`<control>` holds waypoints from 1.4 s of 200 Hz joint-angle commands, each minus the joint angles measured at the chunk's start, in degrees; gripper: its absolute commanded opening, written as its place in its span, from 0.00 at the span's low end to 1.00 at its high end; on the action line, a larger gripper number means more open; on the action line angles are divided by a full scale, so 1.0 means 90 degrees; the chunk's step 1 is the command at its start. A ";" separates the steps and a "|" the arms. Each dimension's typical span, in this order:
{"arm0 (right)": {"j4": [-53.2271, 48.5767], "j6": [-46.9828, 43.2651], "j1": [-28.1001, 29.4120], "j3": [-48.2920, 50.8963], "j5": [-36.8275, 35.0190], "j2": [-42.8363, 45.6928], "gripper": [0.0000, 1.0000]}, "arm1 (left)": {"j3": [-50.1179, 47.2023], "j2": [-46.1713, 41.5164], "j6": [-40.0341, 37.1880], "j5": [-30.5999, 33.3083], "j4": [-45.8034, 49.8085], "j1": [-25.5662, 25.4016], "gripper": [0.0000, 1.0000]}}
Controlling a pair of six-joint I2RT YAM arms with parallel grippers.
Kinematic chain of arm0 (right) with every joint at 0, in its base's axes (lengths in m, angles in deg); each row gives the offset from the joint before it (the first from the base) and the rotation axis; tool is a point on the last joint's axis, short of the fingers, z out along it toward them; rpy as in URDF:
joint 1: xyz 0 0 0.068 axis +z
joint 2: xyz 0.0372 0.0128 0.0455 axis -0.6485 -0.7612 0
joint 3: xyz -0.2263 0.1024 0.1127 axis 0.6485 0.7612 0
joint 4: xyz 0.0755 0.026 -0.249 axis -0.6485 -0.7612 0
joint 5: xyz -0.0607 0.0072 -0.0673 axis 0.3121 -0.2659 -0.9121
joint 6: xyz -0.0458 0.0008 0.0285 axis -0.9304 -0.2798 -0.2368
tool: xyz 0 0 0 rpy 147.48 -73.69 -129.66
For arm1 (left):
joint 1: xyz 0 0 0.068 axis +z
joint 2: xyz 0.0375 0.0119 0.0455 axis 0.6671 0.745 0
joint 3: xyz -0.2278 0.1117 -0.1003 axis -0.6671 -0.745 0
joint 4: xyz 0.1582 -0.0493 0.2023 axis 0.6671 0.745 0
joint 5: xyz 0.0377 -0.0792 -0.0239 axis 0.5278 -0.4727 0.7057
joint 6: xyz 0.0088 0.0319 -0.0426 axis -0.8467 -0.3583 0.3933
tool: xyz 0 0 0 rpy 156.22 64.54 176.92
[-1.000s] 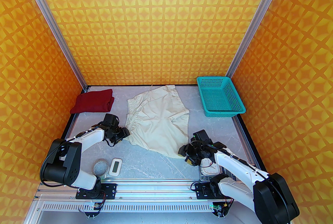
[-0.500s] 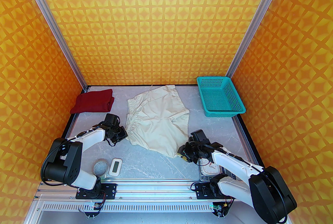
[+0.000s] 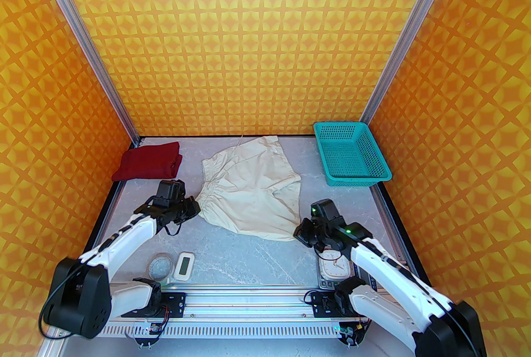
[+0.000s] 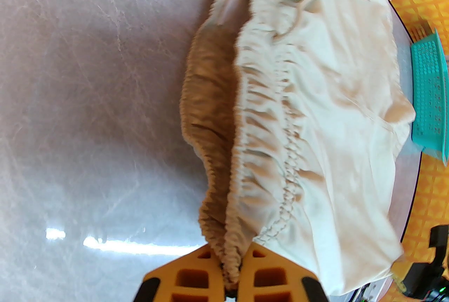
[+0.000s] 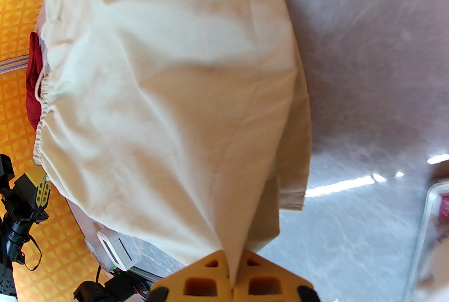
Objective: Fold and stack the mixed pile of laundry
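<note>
Cream-white shorts [image 3: 253, 189] lie spread in the middle of the table, their near edge lifted off it. My left gripper [image 3: 195, 208] is shut on the gathered waistband's near corner; in the left wrist view the yellow fingers [image 4: 261, 267] pinch that waistband [image 4: 245, 153]. My right gripper [image 3: 299, 231] is shut on the near leg hem; in the right wrist view the cloth [image 5: 175, 100] runs down between the yellow fingers [image 5: 201, 276]. A dark red shirt [image 3: 149, 166] lies folded at the back left, and a strip of it [image 5: 32, 83] shows past the shorts.
A teal mesh basket [image 3: 350, 154] stands at the back right. Near the front edge sit a round lidded container [image 3: 159, 267], a white digital timer [image 3: 183, 265] and a small scale [image 3: 334, 268] under the right arm. Patterned orange walls close three sides.
Both grippers closed on the shorts' near corners and rose, pulling the near edge up and back. The shorts now look shorter front to back.
</note>
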 commanded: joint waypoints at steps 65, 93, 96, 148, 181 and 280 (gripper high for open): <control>-0.1834 -0.0952 0.0027 -0.0706 -0.0582 0.0639 0.00 | 0.0008 -0.1189 -0.0579 0.0272 0.1691 -0.0481 0.00; -0.1653 -0.1348 0.0027 -0.1703 -0.1417 -0.0150 0.00 | 0.0441 -0.0932 -0.0535 0.0396 0.1400 -0.0504 0.00; -0.1635 -0.1383 0.0027 -0.1764 -0.1460 -0.0210 0.00 | 0.0462 -0.0888 -0.0507 0.0427 0.1327 -0.0494 0.00; -0.0793 -0.2366 -0.0076 -0.3701 -0.2297 -0.1726 0.00 | 0.1163 0.0198 -0.0146 0.0463 0.0296 -0.0380 0.00; -0.0212 -0.2858 -0.0304 -0.4859 -0.2137 -0.2755 0.00 | 0.1729 0.0736 -0.0104 0.0475 -0.0006 -0.0115 0.00; -0.0054 -0.2924 -0.0877 -0.5485 -0.1112 -0.3489 0.00 | 0.2247 0.0477 -0.0210 0.0350 0.0431 0.0198 0.00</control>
